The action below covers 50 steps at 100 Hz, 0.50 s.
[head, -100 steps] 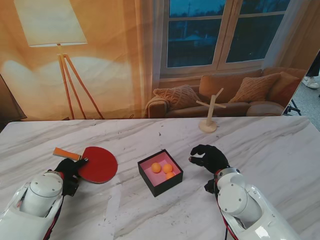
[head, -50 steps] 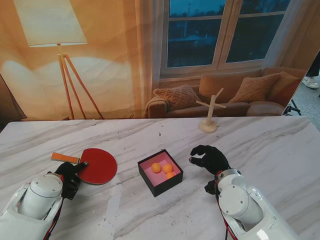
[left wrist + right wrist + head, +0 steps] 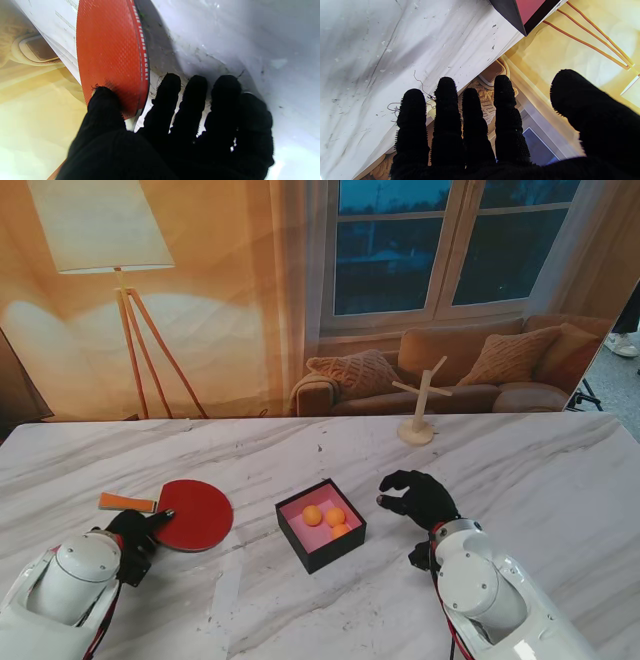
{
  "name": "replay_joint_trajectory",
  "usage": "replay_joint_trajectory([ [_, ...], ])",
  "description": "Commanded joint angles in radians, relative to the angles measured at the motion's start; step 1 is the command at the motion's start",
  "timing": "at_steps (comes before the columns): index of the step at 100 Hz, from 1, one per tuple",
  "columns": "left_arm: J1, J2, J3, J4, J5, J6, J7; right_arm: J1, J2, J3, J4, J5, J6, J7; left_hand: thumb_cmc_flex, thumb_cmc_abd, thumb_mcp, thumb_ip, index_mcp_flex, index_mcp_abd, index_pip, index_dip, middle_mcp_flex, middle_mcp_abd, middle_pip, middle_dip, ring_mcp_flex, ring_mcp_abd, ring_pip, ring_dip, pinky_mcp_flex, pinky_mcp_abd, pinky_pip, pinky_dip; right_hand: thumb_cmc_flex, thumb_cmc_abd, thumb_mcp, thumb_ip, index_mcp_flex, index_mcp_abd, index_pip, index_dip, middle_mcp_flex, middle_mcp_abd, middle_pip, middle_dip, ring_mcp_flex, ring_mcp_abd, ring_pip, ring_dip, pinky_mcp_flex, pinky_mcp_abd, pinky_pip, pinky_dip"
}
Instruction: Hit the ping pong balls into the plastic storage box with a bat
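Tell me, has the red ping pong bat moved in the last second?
Yes. The red ping pong bat has slid nearer to me and rotated, its orange handle swinging left, judged against the black storage box.

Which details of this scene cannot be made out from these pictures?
- Left wrist view: the orange handle of the red round bat is hidden behind the black hand.
- Right wrist view: only a corner of the black square box with the pink floor shows; its orange balls are out of frame.
- Stand view: the left hand touches the bat; whether it grips it is unclear.
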Motion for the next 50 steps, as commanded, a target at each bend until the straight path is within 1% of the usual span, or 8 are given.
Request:
replay_joint_trajectory([
  [1,0.009,0.003,0.002,-0.004,-0.003,0.017,-0.03,-0.005,-0.002,-0.001,-0.004,0.001,-0.002,0.013,0.002,0.03,0.008,0.057,0.051,-0.032,0.023,0.016,0.044,0.043,-0.047,-0.02,0.057,0.128,0.029,0.016,0.034,-0.009,0.024,0.013,-0.036,0.027,-0.021,0.052,-0.007,0.006,-0.012,-0.004,-0.034,-0.009,-0.002,-0.001,-0.017,-0.01,0.007,0.002,-0.013,-0.021,0.015,0.013],
  [6,0.01,0.007,0.004,-0.011,0.005,0.037,-0.044,-0.006,-0.002,-0.001,-0.004,0.002,-0.002,0.013,-0.034,0.032,0.01,0.058,0.061,-0.029,0.023,0.0,0.055,0.044,-0.049,-0.03,0.066,0.128,0.029,0.013,0.044,-0.005,0.026,0.009,-0.037,0.029,-0.021,0.052,-0.006,0.006,-0.011,-0.004,-0.035,-0.009,-0.002,-0.001,-0.019,-0.01,0.006,0.002,-0.013,-0.02,0.015,0.012],
  [9,0.012,0.011,0.004,-0.015,0.01,0.041,-0.054,-0.006,-0.002,-0.001,-0.004,0.002,-0.003,0.013,-0.055,0.037,0.01,0.058,0.06,-0.031,0.021,-0.01,0.056,0.04,-0.048,-0.034,0.068,0.128,0.033,0.011,0.051,-0.014,0.031,0.008,-0.036,0.029,-0.021,0.053,-0.006,0.006,-0.011,-0.003,-0.034,-0.008,-0.002,-0.001,-0.018,-0.01,0.006,0.003,-0.013,-0.021,0.014,0.012],
  [20,0.016,0.015,0.002,-0.022,0.013,0.054,-0.069,-0.006,-0.002,-0.002,-0.004,0.001,-0.003,0.013,-0.09,0.046,0.004,0.057,0.075,-0.034,0.025,-0.018,0.068,0.037,-0.045,-0.038,0.075,0.128,0.036,0.008,0.057,-0.01,0.033,0.004,-0.029,0.02,-0.019,0.053,-0.006,0.006,-0.01,-0.003,-0.037,-0.009,-0.003,-0.001,-0.019,-0.01,0.006,0.003,-0.011,-0.018,0.015,0.013],
  [30,0.02,0.022,-0.002,-0.026,0.013,0.055,-0.092,-0.005,-0.001,-0.003,-0.002,-0.005,-0.002,0.015,-0.121,0.043,0.01,0.06,0.057,-0.067,0.142,0.025,0.081,0.006,0.0,-0.009,0.083,0.128,0.062,0.008,0.061,-0.01,0.043,0.004,-0.025,0.011,-0.017,0.051,-0.005,0.005,-0.009,-0.003,-0.038,-0.008,-0.002,-0.001,-0.017,-0.01,0.006,0.003,-0.01,-0.016,0.016,0.014],
  [36,0.022,0.029,-0.003,-0.028,0.02,0.054,-0.115,-0.005,-0.001,-0.004,-0.002,-0.006,-0.001,0.016,-0.134,0.046,0.01,0.061,0.039,-0.08,0.195,0.047,0.079,-0.009,0.017,0.006,0.081,0.127,0.076,0.005,0.063,-0.021,0.049,0.007,-0.024,0.008,-0.016,0.05,-0.005,0.005,-0.008,-0.003,-0.039,-0.01,-0.002,-0.001,-0.016,-0.011,0.006,0.003,-0.011,-0.016,0.015,0.013],
  [42,0.023,0.03,-0.004,-0.027,0.022,0.052,-0.12,-0.005,-0.001,-0.004,-0.002,-0.007,-0.001,0.016,-0.14,0.045,0.008,0.06,0.031,-0.082,0.207,0.052,0.075,-0.012,0.018,0.009,0.078,0.127,0.078,0.003,0.062,-0.022,0.049,0.007,-0.027,0.01,-0.016,0.049,-0.004,0.005,-0.007,-0.003,-0.038,-0.009,-0.001,-0.001,-0.016,-0.01,0.006,0.003,-0.01,-0.017,0.015,0.013],
  [50,0.025,0.026,-0.005,-0.025,0.018,0.049,-0.107,-0.005,-0.001,-0.005,-0.002,-0.007,0.0,0.016,-0.146,0.032,0.006,0.06,0.019,-0.078,0.202,0.049,0.062,-0.008,0.009,0.007,0.063,0.128,0.068,-0.001,0.046,-0.03,0.042,0.006,-0.028,0.009,-0.017,0.049,-0.003,0.006,-0.006,-0.003,-0.039,-0.008,-0.001,-0.001,-0.015,-0.011,0.007,0.003,-0.01,-0.016,0.014,0.013],
])
